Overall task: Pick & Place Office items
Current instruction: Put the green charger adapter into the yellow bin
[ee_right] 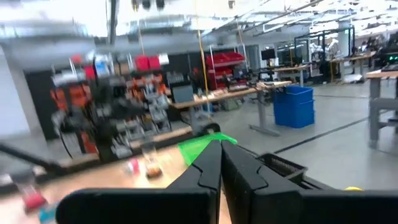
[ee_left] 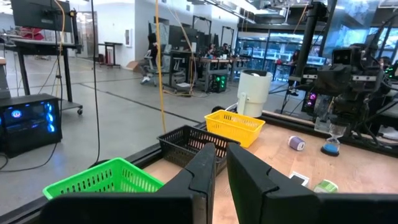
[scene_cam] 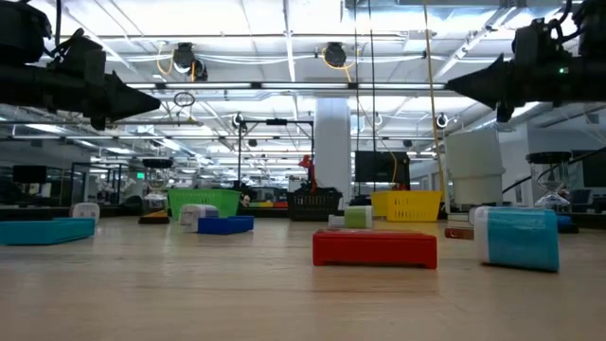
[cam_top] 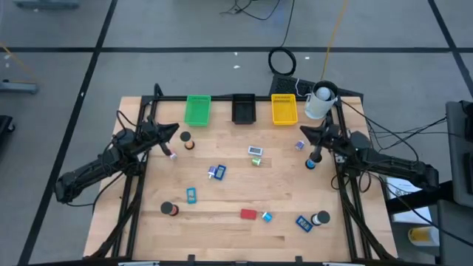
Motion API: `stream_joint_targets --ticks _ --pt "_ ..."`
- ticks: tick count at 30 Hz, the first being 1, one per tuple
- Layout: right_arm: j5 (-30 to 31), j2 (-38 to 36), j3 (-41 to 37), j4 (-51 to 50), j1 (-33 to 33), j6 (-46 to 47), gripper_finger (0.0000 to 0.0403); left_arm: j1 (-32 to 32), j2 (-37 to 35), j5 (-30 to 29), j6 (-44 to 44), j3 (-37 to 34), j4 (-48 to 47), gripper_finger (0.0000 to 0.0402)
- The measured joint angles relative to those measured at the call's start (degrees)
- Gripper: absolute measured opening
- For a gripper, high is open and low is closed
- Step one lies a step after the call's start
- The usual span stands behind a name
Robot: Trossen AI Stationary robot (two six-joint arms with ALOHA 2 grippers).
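Observation:
The office items lie scattered on the wooden table: sand timers [cam_top: 185, 138] [cam_top: 169, 209] [cam_top: 321, 218], blue blocks [cam_top: 216, 171] [cam_top: 191, 195] [cam_top: 304, 222], a red block [cam_top: 248, 214] [scene_cam: 375, 248], a white and green piece [cam_top: 256, 152] and a purple piece [cam_top: 301, 145]. My left gripper [cam_top: 176, 131] [ee_left: 221, 165] hovers level at the table's left side near a sand timer, with a narrow gap between its fingers and nothing in it. My right gripper [cam_top: 304, 131] [ee_right: 221, 155] hovers at the right side, shut and empty, near the purple piece.
A green tray [cam_top: 197, 109], a black tray [cam_top: 243, 108] and a yellow tray [cam_top: 284, 108] stand in a row along the far edge. A white cup [cam_top: 319, 102] stands at the far right corner. A black frame borders the table's left, right and far sides.

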Motion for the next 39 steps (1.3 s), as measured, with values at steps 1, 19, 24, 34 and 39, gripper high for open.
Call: stream_joint_targets --ticks 1,19,24,34,39 --pt "-0.01 0.0 -0.02 1.0 0.0 0.66 0.0004 0.04 0.0 -0.06 0.0 0.0 0.55 0.0049" --pt "-9.68 10.24 2.59 11.24 0.2 -1.92 0.0001 0.04 3.0 12.51 2.79 0.0 0.36 0.0013" --pt "-5.04 19.08 6.67 9.97 2.52 -4.15 0.0001 0.04 6.77 15.86 5.95 0.0 2.62 0.0004" --pt "7.13 35.81 8.15 25.78 4.2 0.65 0.0 0.04 14.07 14.55 9.71 0.0 11.72 0.0006" --pt "4.29 40.21 8.18 32.79 2.68 -6.71 0.0 0.04 14.78 14.1 9.1 0.03 14.29 0.0006"
